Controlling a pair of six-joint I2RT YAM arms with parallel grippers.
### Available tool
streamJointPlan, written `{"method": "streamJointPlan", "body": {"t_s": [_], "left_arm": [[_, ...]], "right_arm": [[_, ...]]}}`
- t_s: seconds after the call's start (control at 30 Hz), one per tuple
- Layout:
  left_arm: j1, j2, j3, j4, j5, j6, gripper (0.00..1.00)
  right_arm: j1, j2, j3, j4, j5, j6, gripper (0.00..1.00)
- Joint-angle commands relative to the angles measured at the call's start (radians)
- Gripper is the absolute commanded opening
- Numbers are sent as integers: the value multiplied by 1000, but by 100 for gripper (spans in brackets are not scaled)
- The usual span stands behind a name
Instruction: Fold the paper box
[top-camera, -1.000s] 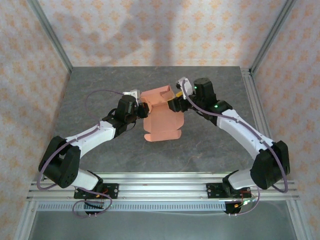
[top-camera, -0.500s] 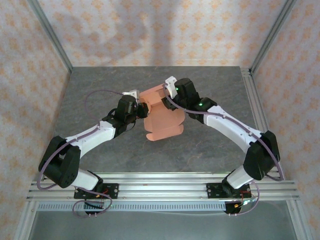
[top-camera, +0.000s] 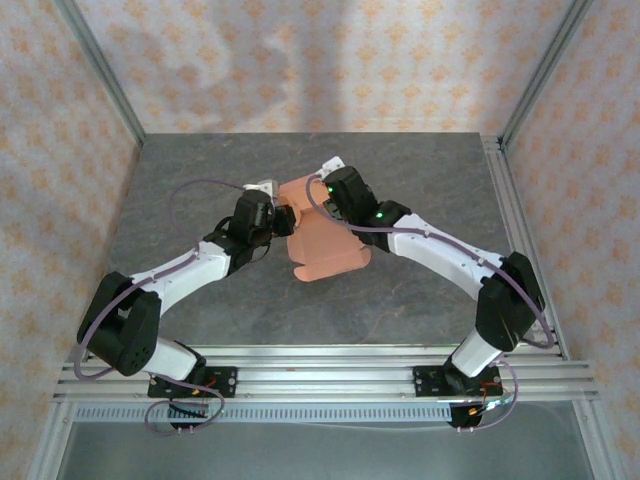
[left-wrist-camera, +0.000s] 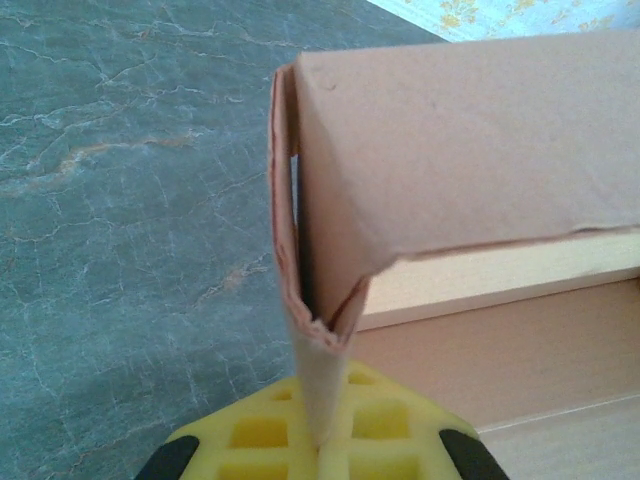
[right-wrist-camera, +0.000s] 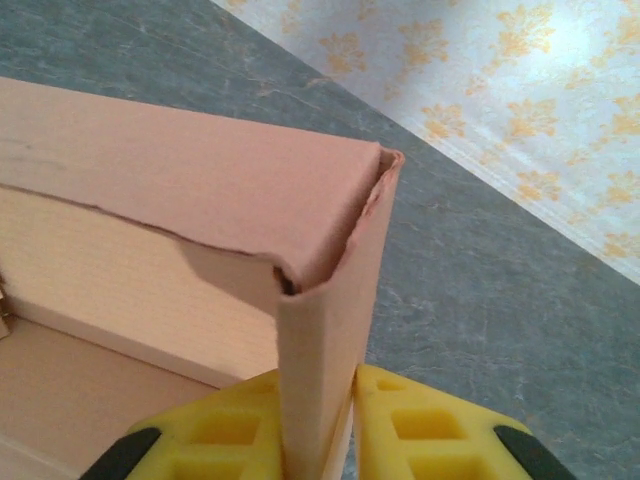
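Grey marbled table (top-camera: 200, 170), floral wallpaper (top-camera: 300, 60) on every side: your two arms meet over the paper box (top-camera: 325, 250), which lies near the middle of the table, its near part flat and its far end raised into a folded wall. Your left end effector (left-wrist-camera: 320, 440) is clamped on a thin flap at the left corner of that wall, the card pinched between the yellow pads. Your right end effector (right-wrist-camera: 318, 425) is closing on the upright flap at the opposite corner, a pad on either side.

The risk, as it looks from here, is in the corners. Both wrist views show ragged, fraying edges where the creases meet, so pulling the arms apart or twisting one against the other could tear the card there. Uneven force would likely skew the wall and spring the folds open. Each gripper is at a narrow strip, so a quick move could slide the flap out of the pads. The flat part is held by nothing and may drag across the table.
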Motion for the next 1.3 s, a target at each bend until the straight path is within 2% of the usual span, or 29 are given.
{"method": "streamJointPlan", "body": {"t_s": [0.0, 0.1, 0.17, 0.4, 0.47, 0.67, 0.77, 1.07, 1.27], "left_arm": [[-5, -28, 1, 35, 24, 23, 0], [-5, -31, -1, 39, 24, 21, 0], [-6, -32, -2, 40, 24, 21, 0], [-4, -47, -10, 35, 23, 24, 0], [-4, -51, -12, 35, 23, 23, 0], [-4, -54, -14, 41, 25, 18, 0], [-4, -54, -11, 41, 29, 11, 0], [-4, -12, -8, 62, 67, -22, 0], [-4, 12, 33, 29, 98, 0, 0]], "right_arm": [[22, 16, 23, 19, 83, -17, 11], [27, 20, 21, 21, 95, -22, 3], [27, 23, 20, 22, 96, -22, 2], [27, 48, 35, 12, 108, -39, 21], [27, 54, 40, 10, 113, -42, 21], [30, 75, 39, 29, 156, -67, 8], [41, 85, 25, 72, 230, -96, 0], [72, 147, -25, 324, 518, -198, 0], [73, 216, -15, 442, 631, -262, 0]]}}
